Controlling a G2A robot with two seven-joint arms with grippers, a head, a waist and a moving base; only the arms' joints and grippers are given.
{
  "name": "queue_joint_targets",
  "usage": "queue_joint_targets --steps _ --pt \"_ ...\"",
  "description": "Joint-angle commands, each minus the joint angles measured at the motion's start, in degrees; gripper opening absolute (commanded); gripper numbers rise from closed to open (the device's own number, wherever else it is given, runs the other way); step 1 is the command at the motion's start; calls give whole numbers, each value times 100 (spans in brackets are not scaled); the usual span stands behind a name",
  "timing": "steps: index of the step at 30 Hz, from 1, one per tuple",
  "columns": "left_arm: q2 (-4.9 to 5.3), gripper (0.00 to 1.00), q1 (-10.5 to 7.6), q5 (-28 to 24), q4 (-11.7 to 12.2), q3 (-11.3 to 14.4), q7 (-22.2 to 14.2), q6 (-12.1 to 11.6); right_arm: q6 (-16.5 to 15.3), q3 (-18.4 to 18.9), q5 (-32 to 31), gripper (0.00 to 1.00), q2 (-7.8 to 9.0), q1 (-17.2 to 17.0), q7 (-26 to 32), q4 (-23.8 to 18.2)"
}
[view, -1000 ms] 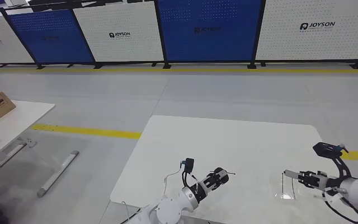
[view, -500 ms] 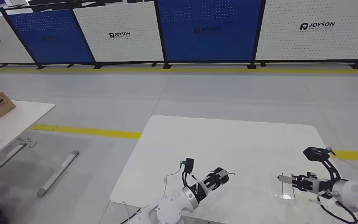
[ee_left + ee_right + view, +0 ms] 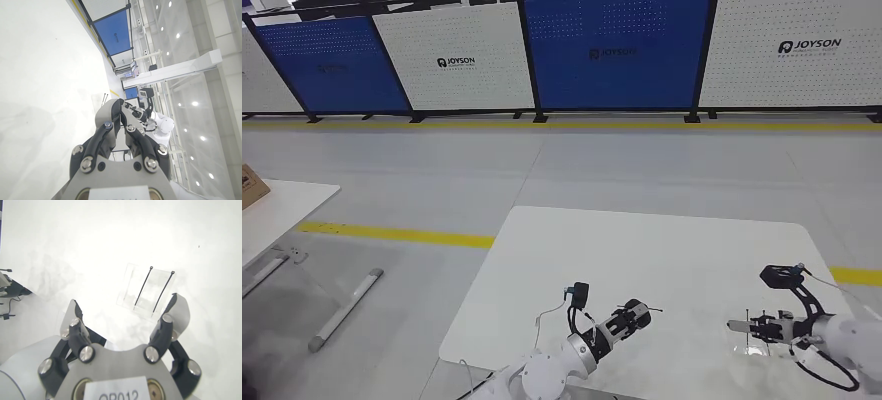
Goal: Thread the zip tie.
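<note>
- The left gripper [image 3: 638,316] sits well up over the near edge of the white table [image 3: 642,250]. Its fingers [image 3: 115,113] are pressed together, pad to pad, and I can't tell whether anything thin is caught between them.
- Over on the other side, the right gripper [image 3: 125,305] hangs above the table with its fingers [image 3: 177,302] spread wide apart and nothing in them.
- And there are the zip ties [image 3: 143,285]: two black ones, side by side and roughly parallel, lying flat on a clear tray [image 3: 130,275].
- The tray rests on the table toward its near right part, just ahead of the right gripper.
- The fingertips of the right gripper are well above the tray, and neither finger touches a tie.
- The two grippers are well apart, with bare table between them.
</note>
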Motion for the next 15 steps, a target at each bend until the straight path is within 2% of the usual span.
queue_joint_targets --steps 1,5,11,12,13,14,15 --pt "0 0 0 0 0 0 0 0 11 -43 77 100 -8 -13 -153 22" --pt "0 0 0 0 0 0 0 0 -131 -31 287 100 6 69 -191 38" --pt "0 0 0 0 0 0 0 0 74 -203 80 100 30 220 12 90" --pt "0 0 0 0 0 0 0 0 95 -237 72 88 31 262 35 138" --pt "0 0 0 0 0 0 0 0 116 -296 22 50 32 315 72 207" --pt "0 0 0 0 0 0 0 0 141 -342 -5 42 32 353 92 259" --pt "0 0 0 0 0 0 0 0 173 -384 -27 41 31 391 102 303"
